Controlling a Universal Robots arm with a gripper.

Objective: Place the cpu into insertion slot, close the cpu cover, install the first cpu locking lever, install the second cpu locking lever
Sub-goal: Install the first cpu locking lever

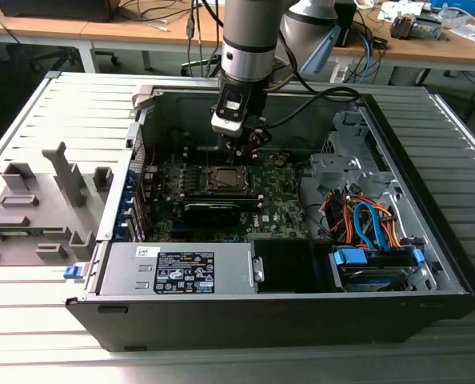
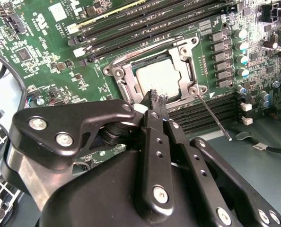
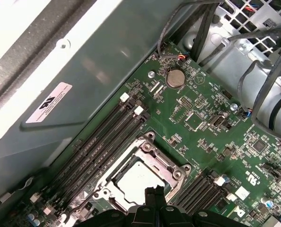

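Observation:
The cpu (image 2: pixel 162 78) (image 3: pixel 133 182), a flat silver-grey square, lies in the insertion slot (image 1: pixel 225 178) on the green motherboard. The cpu cover (image 2: pixel 185 71) (image 3: pixel 164 165), a silver frame with a square cutout, lies flat around it. One thin locking lever (image 2: pixel 214 116) sticks out from a socket corner, raised over the memory slots. My gripper (image 2: pixel 157 96) (image 3: pixel 154 191) (image 1: pixel 241 144) hangs just above the socket's edge, its two black fingers shut together with nothing between them.
Long memory slots (image 2: pixel 131 23) (image 3: pixel 98 146) run on both sides of the socket. In the exterior view a black graphics card (image 1: pixel 212 212), a power supply (image 1: pixel 177 268) and a drive bay with cables (image 1: pixel 365 224) fill the case. Grey fixtures (image 1: pixel 45 200) stand outside it.

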